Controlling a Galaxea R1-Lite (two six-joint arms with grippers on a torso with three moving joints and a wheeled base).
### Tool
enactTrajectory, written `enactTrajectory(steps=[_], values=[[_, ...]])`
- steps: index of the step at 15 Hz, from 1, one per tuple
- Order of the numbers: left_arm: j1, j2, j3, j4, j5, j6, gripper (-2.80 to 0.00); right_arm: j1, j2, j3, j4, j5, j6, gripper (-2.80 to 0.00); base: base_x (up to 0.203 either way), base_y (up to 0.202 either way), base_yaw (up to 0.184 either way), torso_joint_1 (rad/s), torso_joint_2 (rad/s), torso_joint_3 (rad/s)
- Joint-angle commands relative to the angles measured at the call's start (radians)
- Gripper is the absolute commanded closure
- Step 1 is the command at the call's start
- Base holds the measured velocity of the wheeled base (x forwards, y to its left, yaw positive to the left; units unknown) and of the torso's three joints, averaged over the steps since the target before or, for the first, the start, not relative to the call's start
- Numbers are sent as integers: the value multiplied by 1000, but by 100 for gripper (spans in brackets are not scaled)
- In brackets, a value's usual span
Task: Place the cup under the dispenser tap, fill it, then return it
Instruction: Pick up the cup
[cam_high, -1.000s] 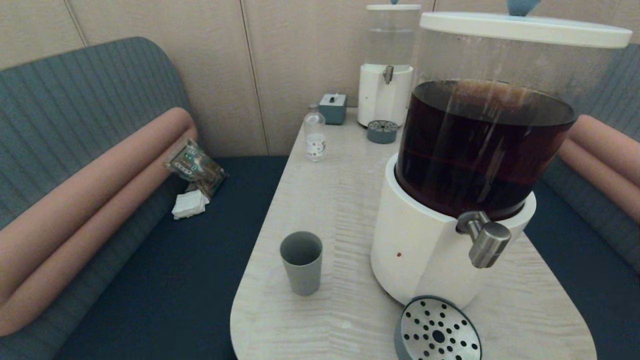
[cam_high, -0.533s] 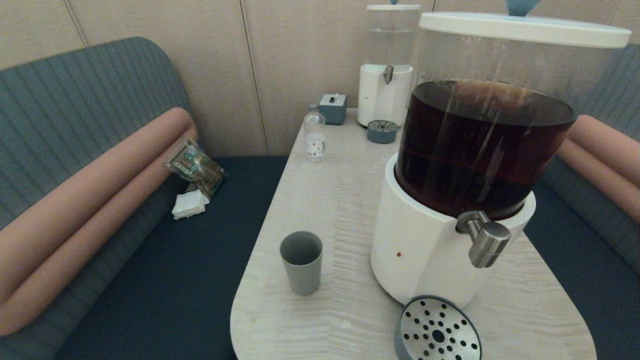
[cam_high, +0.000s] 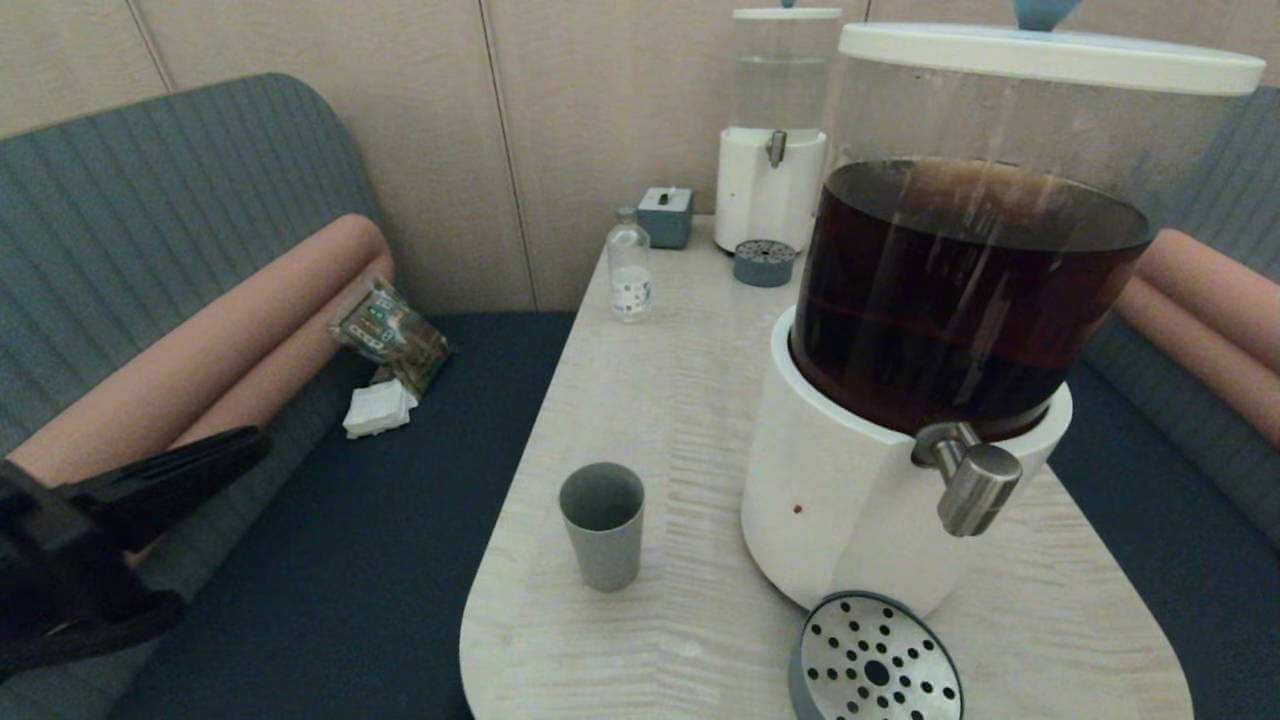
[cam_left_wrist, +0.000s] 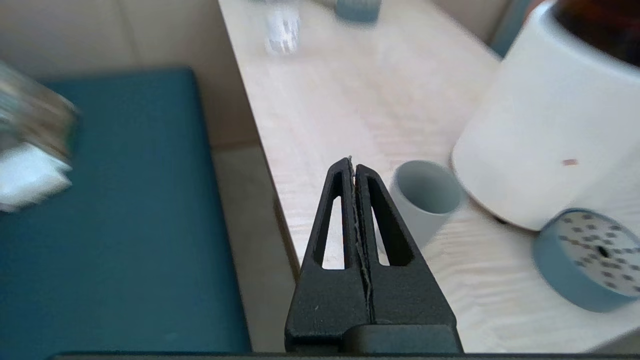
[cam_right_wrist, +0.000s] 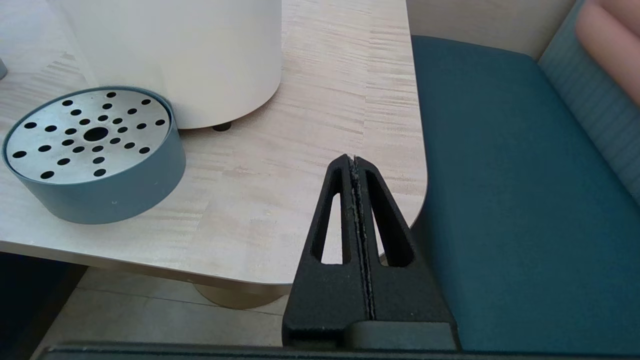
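Cup (cam_high: 602, 537) is standing upright on the table (cam_high: 650, 400), left of your dispenser tap (cam_high: 968, 484); left gripper (cam_left_wrist: 353, 167) is hovering pressed closed left of the cup; right gripper (cam_right_wrist: 353, 165) is sitting closed.

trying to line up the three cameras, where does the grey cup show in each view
Head view: the cup stands upright on the table's near left part, left of the white dispenser base.
Left wrist view: the cup sits just beyond the shut left pincer, beside the white dispenser base.
Right wrist view: not in it.
Shared landmark: the perforated drip tray.
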Motion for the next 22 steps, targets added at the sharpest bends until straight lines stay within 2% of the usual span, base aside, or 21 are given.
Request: enactTrajectory(steps=[1,4,5,7,8,10,12,15,17,19,21,22], values=[[-2,269,12,-132,-10,-4,0,0,-3,9,0,0,-1,0,0,0,0,0,0,0],[-2,535,38,-426,15,-5,0,0,-3,9,0,0,-1,0,0,0,0,0,0,0],[-3,612,50,-545,26,2,-280,0,-3,9,0,0,-1,0,0,0,0,0,0,0],[-12,745,75,-780,47,15,-280,0,-3,9,0,0,-1,0,0,0,0,0,0,0],[-28,791,91,-890,90,18,-280,0,-3,9,0,0,-1,0,0,0,0,0,0,0],[-61,792,120,-924,152,9,-280,0,-3,9,0,0,-1,0,0,0,0,0,0,0],[-91,745,140,-927,164,-55,-280,0,-3,9,0,0,-1,0,0,0,0,0,0,0],[-99,697,202,-927,38,-69,-280,0,-3,9,0,0,-1,0,0,0,0,0,0,0],[-100,624,290,-927,-17,-66,-280,0,-3,9,0,0,-1,0,0,0,0,0,0,0],[-98,529,371,-927,-149,-60,-280,1,-3,9,0,0,-1,0,0,0,0,0,0,0],[-96,473,389,-927,-236,-47,-280,0,-3,9,0,0,-1,0,0,0,0,0,0,0],[-96,472,390,-927,-283,-16,-280,0,-3,9,0,0,-1,0,0,0,0,0,0,0]])
